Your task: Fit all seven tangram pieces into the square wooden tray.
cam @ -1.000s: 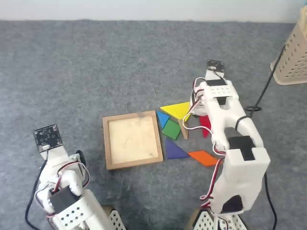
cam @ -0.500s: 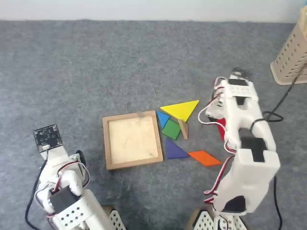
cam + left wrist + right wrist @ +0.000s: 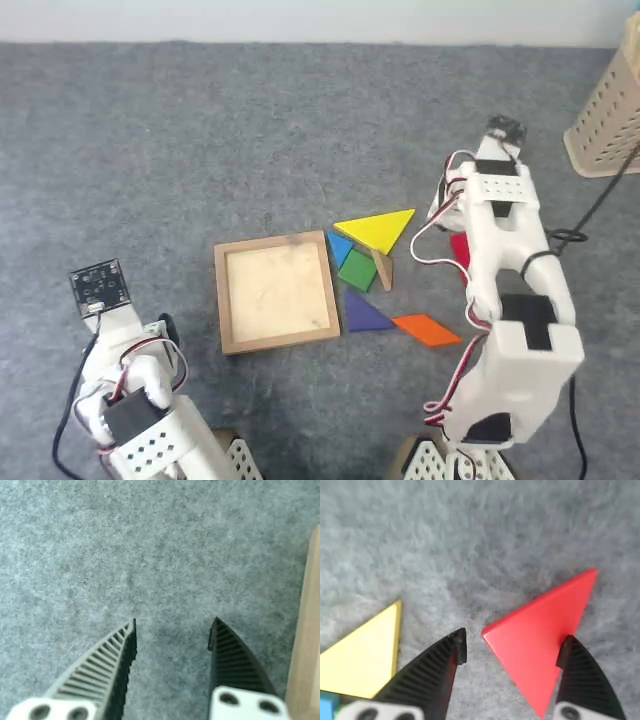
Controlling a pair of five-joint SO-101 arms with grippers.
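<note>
The right fingers (image 3: 432, 672), wide open and empty, hang over the red triangle (image 3: 535, 645), which lies between their tips

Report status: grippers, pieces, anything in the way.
Left gripper open over carpet by the tray. Right gripper open over red triangle. All seven pieces outside tray; yellow triangle lies between red one and tray.
</note>
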